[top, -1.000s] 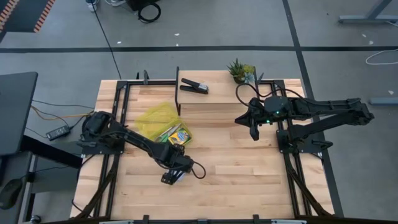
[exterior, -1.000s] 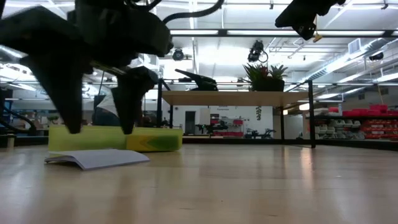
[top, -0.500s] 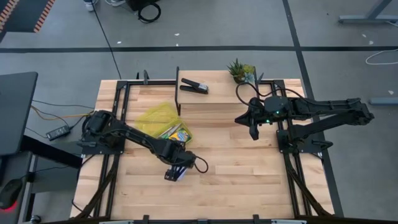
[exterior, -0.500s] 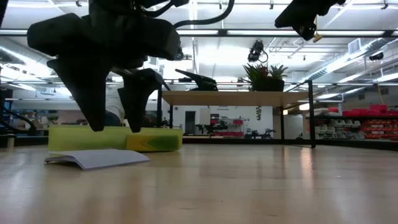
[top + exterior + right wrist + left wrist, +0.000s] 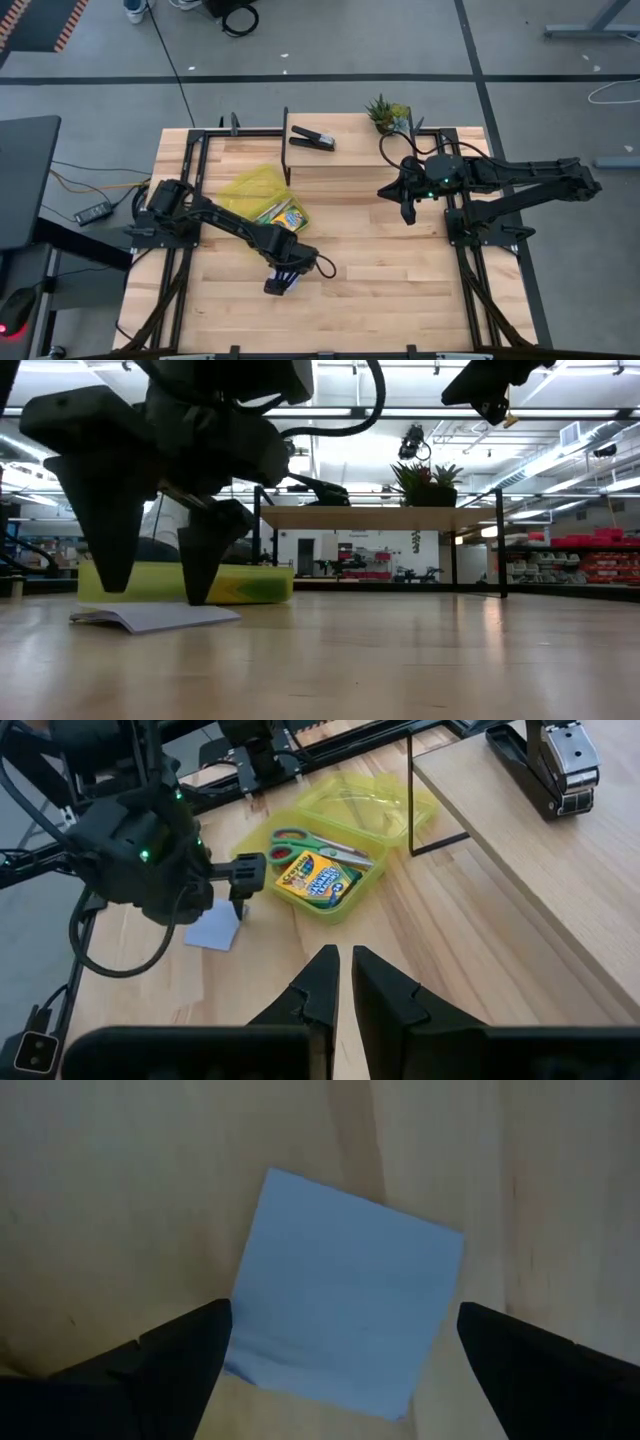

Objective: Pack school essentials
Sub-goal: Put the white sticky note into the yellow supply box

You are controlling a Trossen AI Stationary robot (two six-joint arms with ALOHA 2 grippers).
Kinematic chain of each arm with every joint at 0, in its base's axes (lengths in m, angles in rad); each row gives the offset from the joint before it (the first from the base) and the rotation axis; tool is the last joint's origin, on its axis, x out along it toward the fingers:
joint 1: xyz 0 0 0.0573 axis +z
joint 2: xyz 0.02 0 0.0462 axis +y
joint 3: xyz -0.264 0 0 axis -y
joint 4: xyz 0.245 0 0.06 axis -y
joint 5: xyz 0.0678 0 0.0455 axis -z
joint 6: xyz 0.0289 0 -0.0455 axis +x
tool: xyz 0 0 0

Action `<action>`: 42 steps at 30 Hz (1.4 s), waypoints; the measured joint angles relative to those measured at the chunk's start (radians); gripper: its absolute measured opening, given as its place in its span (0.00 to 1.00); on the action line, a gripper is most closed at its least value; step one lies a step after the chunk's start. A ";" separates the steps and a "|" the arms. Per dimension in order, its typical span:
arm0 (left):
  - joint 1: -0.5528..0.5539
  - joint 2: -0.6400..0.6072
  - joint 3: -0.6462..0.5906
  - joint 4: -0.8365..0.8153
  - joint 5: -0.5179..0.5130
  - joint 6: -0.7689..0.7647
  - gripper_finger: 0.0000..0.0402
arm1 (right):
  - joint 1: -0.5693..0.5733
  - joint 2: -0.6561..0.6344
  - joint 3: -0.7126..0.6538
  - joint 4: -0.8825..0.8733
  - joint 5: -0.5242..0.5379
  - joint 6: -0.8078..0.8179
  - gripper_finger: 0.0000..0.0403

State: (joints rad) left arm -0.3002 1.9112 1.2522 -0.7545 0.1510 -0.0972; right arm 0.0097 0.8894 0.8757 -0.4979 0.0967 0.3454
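Left hand (image 5: 340, 1345) spread wide, straddling the pale blue notepad (image 5: 345, 1320) flat on the table (image 5: 400, 270) (not gripping). Right hand (image 5: 338, 982) pressed together, empty, raised well apart.

A light blue square notepad (image 5: 342, 1325) lies flat on the wooden table, turned a little so its corners point sideways. Near it sits a see-through yellow-green case (image 5: 345, 820) with its lid open and laid back. Inside the case is a crayon box (image 5: 318, 880), yellow and green, lying flat. Right beside the crayon box are scissors (image 5: 320, 844) with green handles, also lying flat in the case
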 joint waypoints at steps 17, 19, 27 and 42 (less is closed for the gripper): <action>-0.018 0.004 0.032 -0.014 -0.045 0.006 0.99 | 0.000 0.000 0.000 0.000 0.000 0.000 0.10; -0.019 0.004 0.048 -0.016 -0.070 0.021 0.99 | 0.000 0.000 0.000 0.000 0.000 0.000 0.10; -0.018 0.006 0.060 -0.027 -0.072 0.102 0.99 | 0.000 0.000 0.000 0.000 0.000 -0.004 0.10; -0.018 0.007 -0.018 0.051 -0.104 0.110 0.99 | 0.000 0.000 0.000 0.000 0.000 0.001 0.10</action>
State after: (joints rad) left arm -0.3183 1.9182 1.2339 -0.7036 0.0467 0.0128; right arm 0.0097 0.8894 0.8757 -0.4978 0.0967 0.3462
